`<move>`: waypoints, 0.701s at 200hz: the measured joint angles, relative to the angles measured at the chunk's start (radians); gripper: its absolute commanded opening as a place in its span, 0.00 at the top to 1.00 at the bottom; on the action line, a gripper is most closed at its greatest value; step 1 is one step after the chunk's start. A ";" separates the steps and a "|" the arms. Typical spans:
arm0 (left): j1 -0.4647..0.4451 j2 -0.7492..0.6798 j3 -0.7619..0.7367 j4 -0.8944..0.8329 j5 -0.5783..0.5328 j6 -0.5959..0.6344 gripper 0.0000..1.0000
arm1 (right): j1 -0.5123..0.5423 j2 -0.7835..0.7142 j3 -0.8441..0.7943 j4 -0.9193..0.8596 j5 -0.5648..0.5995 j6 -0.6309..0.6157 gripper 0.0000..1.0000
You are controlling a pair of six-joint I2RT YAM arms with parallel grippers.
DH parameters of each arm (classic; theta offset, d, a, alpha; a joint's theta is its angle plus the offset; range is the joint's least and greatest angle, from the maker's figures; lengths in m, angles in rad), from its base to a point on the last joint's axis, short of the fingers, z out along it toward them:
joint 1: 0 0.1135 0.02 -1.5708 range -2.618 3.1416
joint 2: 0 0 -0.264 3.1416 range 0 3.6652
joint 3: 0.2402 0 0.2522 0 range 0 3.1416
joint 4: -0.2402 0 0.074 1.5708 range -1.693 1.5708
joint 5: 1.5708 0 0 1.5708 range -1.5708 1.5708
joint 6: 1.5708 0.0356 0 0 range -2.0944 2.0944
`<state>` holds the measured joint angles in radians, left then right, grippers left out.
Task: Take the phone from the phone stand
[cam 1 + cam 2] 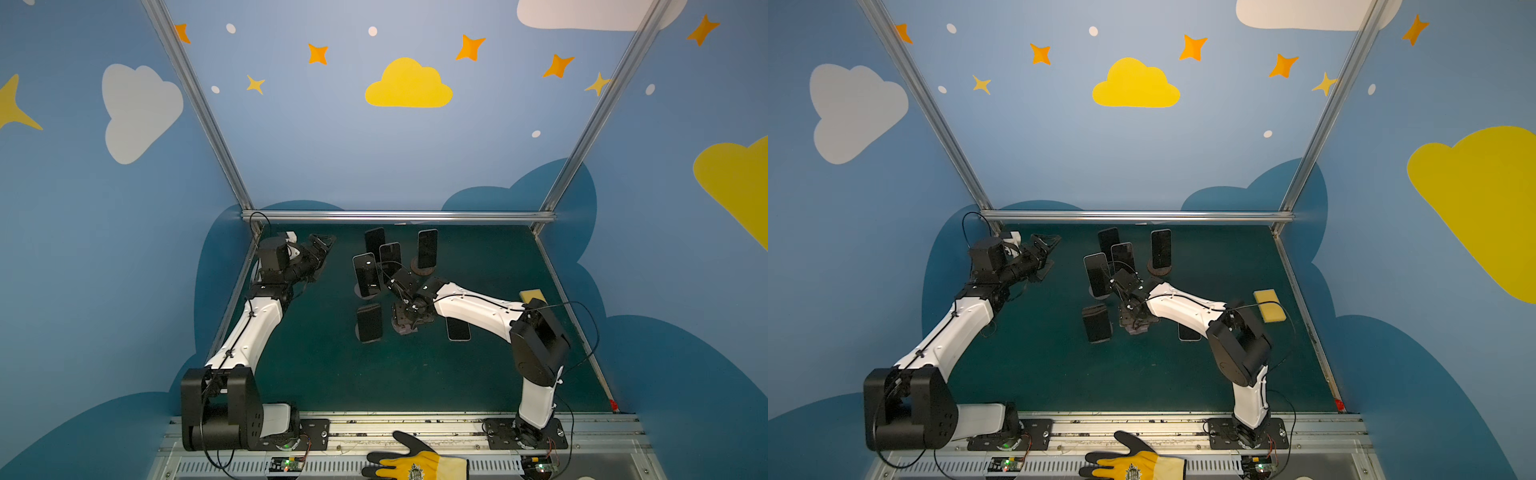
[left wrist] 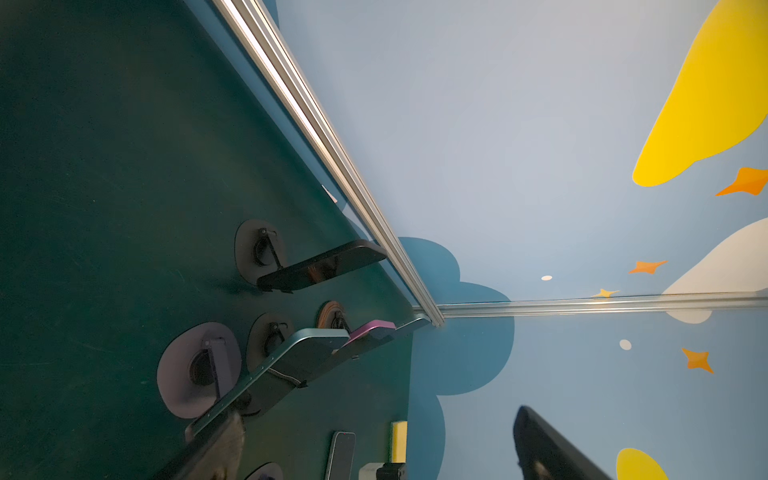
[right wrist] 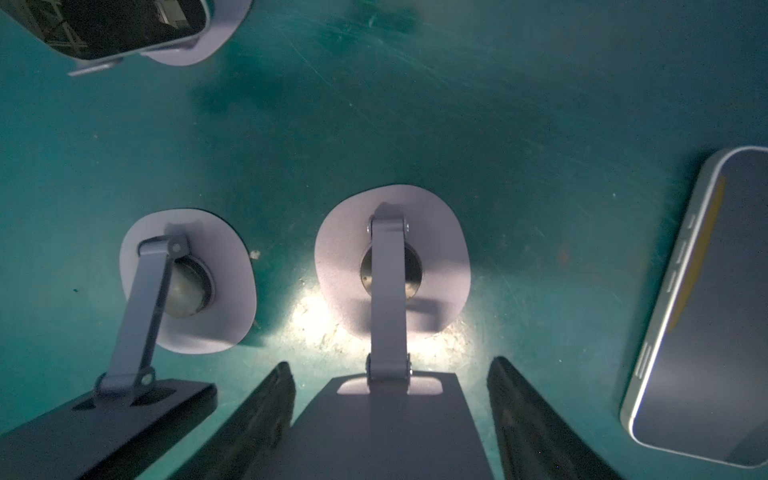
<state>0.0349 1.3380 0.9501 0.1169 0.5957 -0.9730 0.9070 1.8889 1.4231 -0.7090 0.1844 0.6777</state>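
Note:
Several dark phones stand on round-based stands at the back middle, among them a front phone (image 1: 369, 322) and a taller phone (image 1: 366, 274). My right gripper (image 1: 405, 316) (image 1: 1133, 316) points down over a grey phone stand (image 3: 390, 257). In the right wrist view its fingers (image 3: 266, 407) straddle the stand's tilted plate (image 3: 386, 428), a gap showing on each side; any phone on the plate's far face is hidden. My left gripper (image 1: 322, 245) (image 2: 378, 415) hangs open and empty at the back left, away from the stands.
One phone (image 1: 458, 328) (image 3: 706, 311) lies flat on the green mat just right of the right gripper. A yellow sponge (image 1: 533, 296) sits near the right edge. A neighbouring stand (image 3: 187, 278) is close on the gripper's other side. A glove rests on the front rail.

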 measured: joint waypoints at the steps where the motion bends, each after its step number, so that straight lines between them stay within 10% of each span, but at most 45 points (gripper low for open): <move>1: 0.000 0.000 0.000 0.000 0.000 0.000 0.00 | 0.000 0.000 0.000 0.000 0.000 0.000 0.30; 140: 0.004 0.005 0.000 0.007 0.002 -0.005 0.00 | 0.012 -0.135 -0.042 -0.010 0.085 -0.048 0.39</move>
<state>0.0387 1.3430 0.9501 0.1242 0.5980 -0.9779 0.9192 1.7535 1.3808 -0.7189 0.2699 0.6296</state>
